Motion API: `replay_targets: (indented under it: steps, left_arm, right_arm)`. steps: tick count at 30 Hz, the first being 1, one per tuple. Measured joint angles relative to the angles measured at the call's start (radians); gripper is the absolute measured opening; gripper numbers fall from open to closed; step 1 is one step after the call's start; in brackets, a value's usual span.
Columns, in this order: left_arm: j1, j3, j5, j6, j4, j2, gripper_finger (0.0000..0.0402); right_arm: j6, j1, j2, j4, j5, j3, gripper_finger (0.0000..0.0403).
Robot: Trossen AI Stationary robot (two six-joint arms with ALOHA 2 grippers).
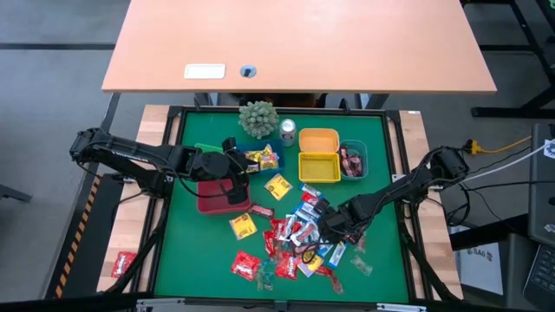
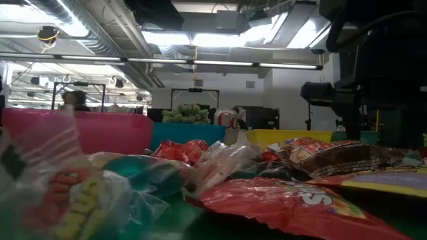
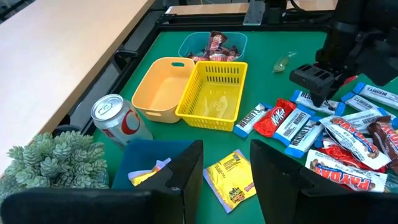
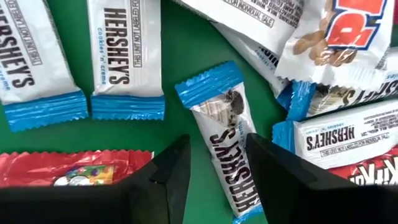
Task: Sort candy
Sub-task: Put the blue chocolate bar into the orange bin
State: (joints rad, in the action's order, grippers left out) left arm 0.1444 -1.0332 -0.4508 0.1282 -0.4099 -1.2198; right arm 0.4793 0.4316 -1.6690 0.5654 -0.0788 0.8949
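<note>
The right gripper (image 4: 214,171) is hovering low over the candy (image 1: 299,238) heaped at the mat's near middle, fingers spread astride one blue-and-white bar (image 4: 227,146) to pinch it, while the left gripper (image 3: 225,180) is waiting spread and empty above the blue bin (image 3: 146,163).

Most of the candy (image 1: 299,236) lies in a loose heap on the green mat before me, flat shiny wrappers overlapping: red, yellow, blue-and-white. One blue-and-white Hershey's bar (image 4: 227,146) lies flat between my right fingers, label up, with two more side by side next to it. A yellow packet (image 3: 231,180) lies alone, apart from the heap. Dark brownish-red pieces (image 3: 212,45) sit in the blue-green bin.
</note>
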Motion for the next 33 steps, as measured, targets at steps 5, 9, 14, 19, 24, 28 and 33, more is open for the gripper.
replay_targets:
  steps: [5, 9, 14, 19, 24, 28, 33]
  left_arm:
    - [0.000, 0.000, 0.000, 0.000, 0.000, 0.000, 0.0119]
    - [0.000, 0.000, 0.000, 0.000, 0.000, 0.000, 0.0119]
    - [0.000, 0.000, 0.000, 0.000, 0.000, 0.000, 0.0119]
    - [0.000, 0.000, 0.000, 0.000, 0.000, 0.000, 0.0119]
    - [0.000, 0.000, 0.000, 0.000, 0.000, 0.000, 0.0119]
    - [0.000, 0.000, 0.000, 0.000, 0.000, 0.000, 0.0119]
    - [0.000, 0.000, 0.000, 0.000, 0.000, 0.000, 0.0119]
  right_arm:
    - [-0.001, 0.000, -0.005, 0.040, -0.005, 0.038, 0.0159]
    - [-0.002, 0.000, -0.005, 0.055, -0.005, 0.067, 0.0159]
    - [0.002, 0.000, -0.005, 0.067, -0.005, 0.101, 0.0159]
    - [0.025, 0.000, -0.005, 0.067, -0.008, 0.106, 0.0159]
    - [0.047, 0.000, -0.004, 0.068, -0.050, 0.106, 0.0159]
    - [0.082, 0.000, -0.004, 0.074, -0.059, 0.106, 0.0159]
    - [0.118, 0.000, -0.004, 0.116, -0.008, 0.106, 0.0159]
